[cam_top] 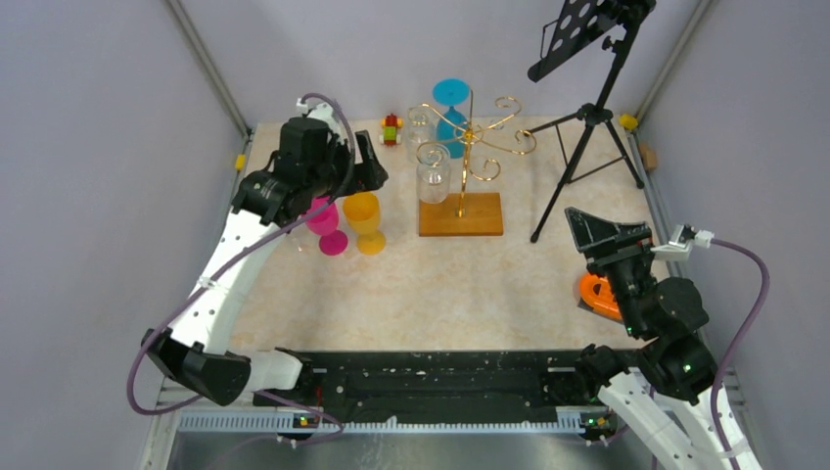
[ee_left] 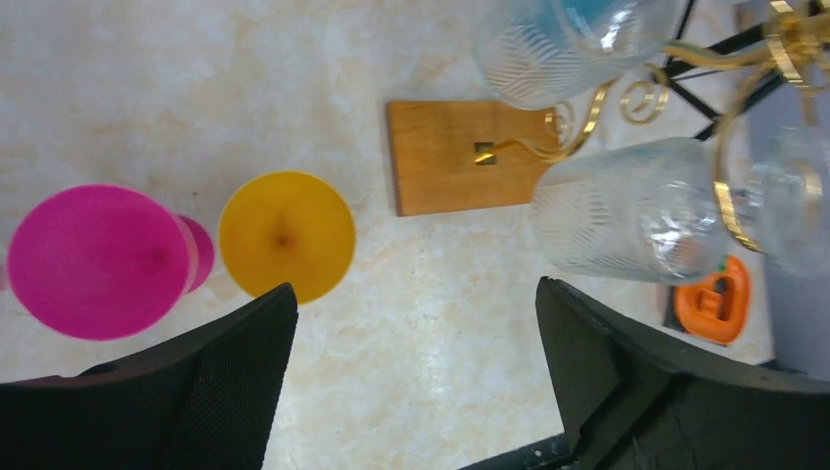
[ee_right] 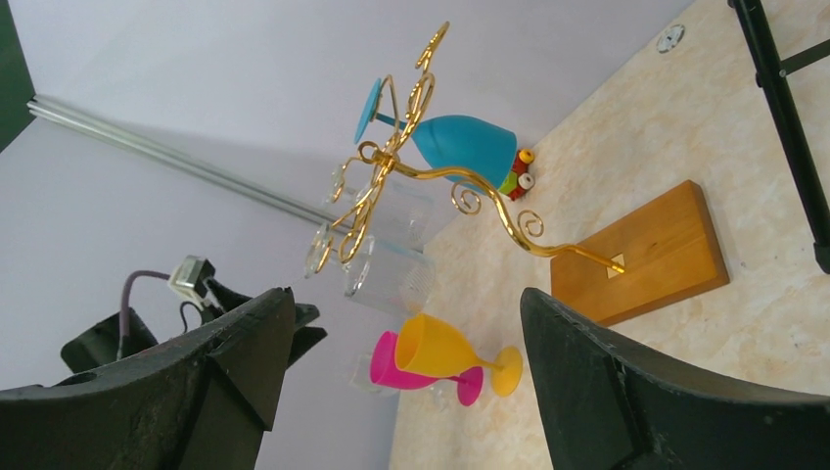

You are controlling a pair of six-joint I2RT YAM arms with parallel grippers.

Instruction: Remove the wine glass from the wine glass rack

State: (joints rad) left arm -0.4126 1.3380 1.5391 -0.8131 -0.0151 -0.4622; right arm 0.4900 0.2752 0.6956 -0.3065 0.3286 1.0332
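right gripper [cam_top: 590, 228]: near right, jaws wide apart, empty | pink wine glass [cam_top: 326, 217], yellow wine glass [cam_top: 364, 217]: upright side by side, left | left gripper [ee_left: 416, 289]: raised by them, jaws spread, empty | wine glass rack [cam_top: 468, 147]: far centre, blue wine glass [cam_top: 451, 122] and clear glasses [cam_top: 433, 171] hanging bowl-down

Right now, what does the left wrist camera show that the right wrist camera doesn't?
Only the left wrist view shows the flat orange object on the table. Only the right wrist view shows the small red-and-yellow toy. Both show the gold wire wine glass rack on its orange-brown wooden base, the clear glasses hanging from it, and the pink plastic wine glass and yellow plastic wine glass standing side by side.
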